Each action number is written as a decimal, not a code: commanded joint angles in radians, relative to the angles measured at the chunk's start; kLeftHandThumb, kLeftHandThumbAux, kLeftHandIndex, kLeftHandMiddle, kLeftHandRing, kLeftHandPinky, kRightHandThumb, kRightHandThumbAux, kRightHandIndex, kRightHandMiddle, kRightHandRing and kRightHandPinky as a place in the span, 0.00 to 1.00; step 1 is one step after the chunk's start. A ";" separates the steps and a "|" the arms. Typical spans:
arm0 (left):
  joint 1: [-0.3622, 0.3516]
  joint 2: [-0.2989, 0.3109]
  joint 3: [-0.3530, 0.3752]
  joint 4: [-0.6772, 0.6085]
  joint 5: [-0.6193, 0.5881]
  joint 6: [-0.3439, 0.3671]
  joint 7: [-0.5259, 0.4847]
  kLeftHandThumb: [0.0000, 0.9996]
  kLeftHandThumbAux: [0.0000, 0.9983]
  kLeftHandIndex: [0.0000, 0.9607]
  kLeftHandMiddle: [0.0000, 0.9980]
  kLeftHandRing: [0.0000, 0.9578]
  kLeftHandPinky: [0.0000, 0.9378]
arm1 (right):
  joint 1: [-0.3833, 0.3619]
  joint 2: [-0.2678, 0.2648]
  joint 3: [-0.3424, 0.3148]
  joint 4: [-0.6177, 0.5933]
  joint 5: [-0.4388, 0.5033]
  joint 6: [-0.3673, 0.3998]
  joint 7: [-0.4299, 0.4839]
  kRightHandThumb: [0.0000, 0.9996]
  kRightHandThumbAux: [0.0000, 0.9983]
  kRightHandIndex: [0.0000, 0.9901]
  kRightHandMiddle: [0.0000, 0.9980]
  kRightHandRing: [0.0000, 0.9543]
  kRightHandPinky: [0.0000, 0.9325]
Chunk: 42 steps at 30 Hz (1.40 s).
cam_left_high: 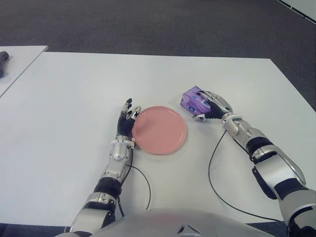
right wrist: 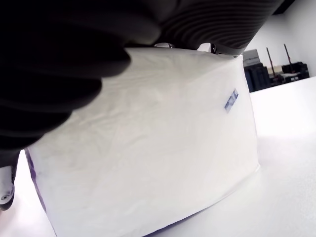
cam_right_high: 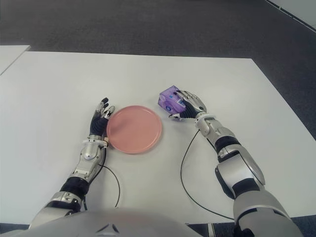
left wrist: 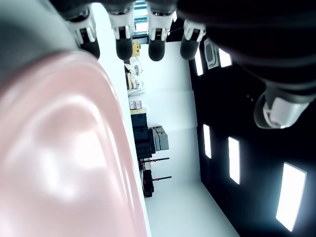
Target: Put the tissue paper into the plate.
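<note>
A white table (cam_left_high: 74,98) on a dark carpeted floor (cam_left_high: 148,24) carried the scene; a second white table (cam_left_high: 17,61) stood apart on your left.

Right hand (cam_left_high: 210,106): you had it open over the tissue paper (cam_left_high: 192,101), a small purple-and-white pack, with the fingers (cam_left_high: 217,101) extended across its top and the thumb beneath its near edge. The right wrist view showed the pack's white face filling the palm, but the hand was open, not closed on it. The pack stood on the table.

Plate (cam_left_high: 160,129): the pink plate lay just beside this hand, toward your left, and held nothing. The pack was near its rim but outside it.

Left hand (cam_left_high: 127,117): it showed at the plate's opposite edge, fingers extended and holding nothing; the left wrist view placed the fingertips (left wrist: 156,47) just past the plate's rim. Contact with the plate could not be confirmed.

Step in hand: judged as neither the grasp nor the carry made. The next move would call for you to draw the right hand back and leave the pack on the table.

Arm pose: the right forearm (cam_left_high: 247,136) reached forward and inward, wrist turned palm-down over the pack.
</note>
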 commanded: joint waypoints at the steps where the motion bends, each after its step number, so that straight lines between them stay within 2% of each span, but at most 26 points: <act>1: -0.001 0.006 0.000 0.018 0.005 -0.001 -0.004 0.00 0.39 0.00 0.00 0.00 0.00 | 0.050 0.009 0.024 0.027 -0.028 0.015 0.055 0.06 0.48 0.00 0.00 0.00 0.00; 31: -0.003 0.016 0.002 0.043 0.004 -0.025 -0.006 0.00 0.39 0.00 0.00 0.00 0.00 | 0.060 0.014 0.027 0.013 -0.029 0.019 0.050 0.06 0.48 0.00 0.00 0.00 0.00; 32: -0.003 0.016 0.002 0.044 0.004 -0.026 -0.006 0.00 0.39 0.00 0.00 0.00 0.00 | 0.070 -0.037 0.002 -0.060 -0.022 -0.004 0.023 0.06 0.48 0.00 0.00 0.00 0.00; 33: -0.004 0.016 0.002 0.044 0.000 -0.023 -0.011 0.00 0.39 0.00 0.00 0.00 0.00 | 0.105 -0.140 -0.086 -0.254 0.005 -0.024 -0.009 0.06 0.49 0.00 0.00 0.00 0.00; 34: -0.004 0.015 0.002 0.044 -0.002 -0.021 -0.014 0.00 0.39 0.00 0.00 0.00 0.00 | 0.132 -0.215 -0.151 -0.398 0.025 -0.036 -0.030 0.08 0.49 0.00 0.00 0.00 0.00; 35: -0.005 0.014 0.002 0.045 -0.006 -0.018 -0.018 0.00 0.39 0.00 0.00 0.00 0.00 | 0.181 -0.258 -0.228 -0.593 0.048 -0.003 -0.011 0.09 0.50 0.00 0.00 0.00 0.00; 36: -0.005 0.014 0.003 0.045 -0.009 -0.017 -0.021 0.00 0.39 0.00 0.00 0.00 0.00 | 0.215 -0.271 -0.274 -0.713 0.061 0.028 0.013 0.10 0.51 0.00 0.00 0.00 0.00; 38: -0.006 0.013 0.002 0.046 -0.009 -0.017 -0.022 0.00 0.39 0.00 0.00 0.00 0.00 | 0.255 -0.264 -0.322 -0.832 0.074 0.076 0.050 0.12 0.52 0.00 0.00 0.00 0.00; 42: -0.004 0.014 -0.001 0.042 -0.004 -0.020 -0.019 0.00 0.40 0.00 0.00 0.00 0.00 | 0.282 -0.234 -0.367 -0.897 0.089 0.115 0.060 0.16 0.55 0.00 0.00 0.00 0.00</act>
